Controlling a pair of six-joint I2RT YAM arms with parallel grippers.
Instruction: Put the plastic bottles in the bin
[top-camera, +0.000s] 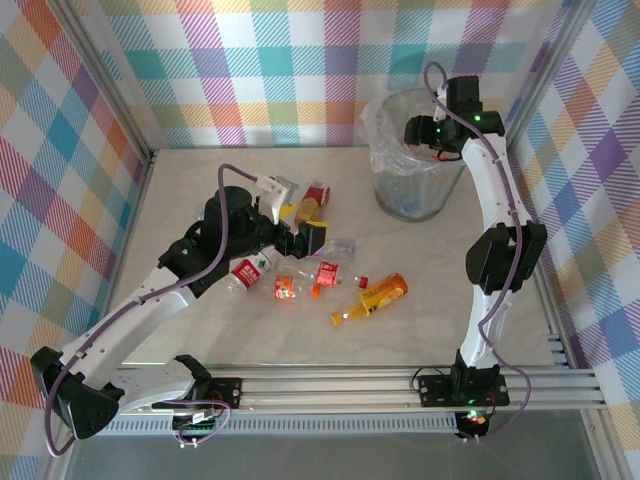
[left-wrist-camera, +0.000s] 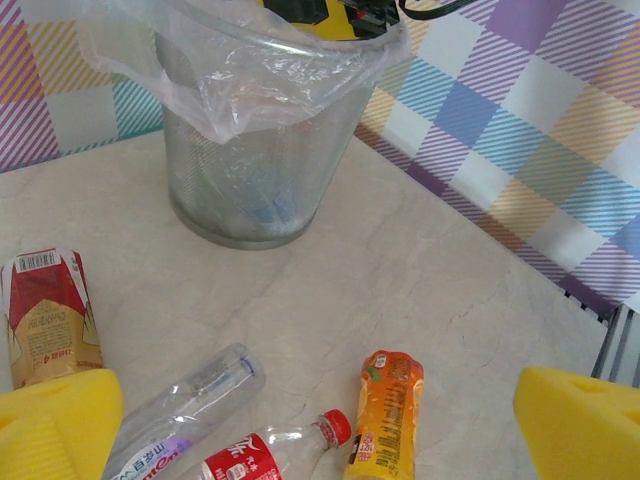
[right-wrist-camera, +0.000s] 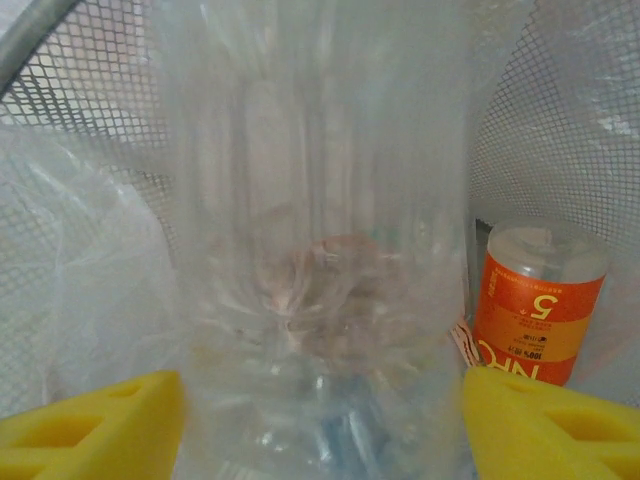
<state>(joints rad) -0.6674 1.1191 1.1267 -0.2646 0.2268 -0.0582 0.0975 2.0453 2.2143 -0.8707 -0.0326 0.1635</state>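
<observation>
Left gripper (top-camera: 302, 226) sits at the middle left of the top view, fully open, with nothing between its yellow pads (left-wrist-camera: 55, 425). Just under it in the frame, bottles lie scattered on the table (top-camera: 200, 180): an orange bottle (top-camera: 383, 294) to the right and red-label bottles (top-camera: 285, 288) in the middle. In the left wrist view a clear bottle (left-wrist-camera: 190, 400) and a red-cap bottle (left-wrist-camera: 275, 450) lie at the bottom, and the bin (left-wrist-camera: 260, 150) stands upright at the top. Right gripper (top-camera: 428, 133) is over the bin at the upper right of the top view. In the right wrist view a second clear bottle (right-wrist-camera: 320, 250) fills the gap between its pads, inside the bin. I cannot tell if the pads grip it. An orange-label bottle (right-wrist-camera: 540, 310) is at the lower right, also inside the bin.
</observation>
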